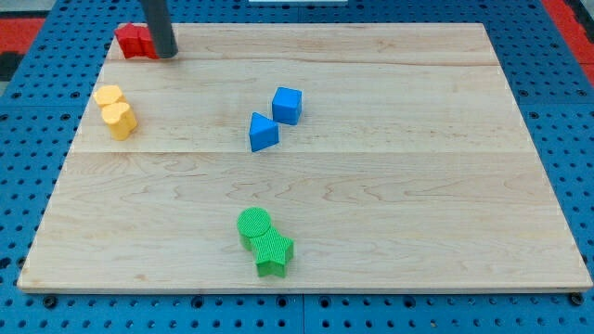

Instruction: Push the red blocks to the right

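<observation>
A robotics lab bench is shown. A pale wooden board is laid on a blue perforated panel drilled with a regular grid of mounting holes. Red and black matting is seen beyond the bench's far left corner. Small coloured test blocks are scattered over the board.

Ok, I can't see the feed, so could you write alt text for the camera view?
My tip sits at the board's top left corner, on the right side of the red blocks. Yellow blocks lie below them, blue blocks near the middle, green blocks at the bottom of the wooden board.
</observation>
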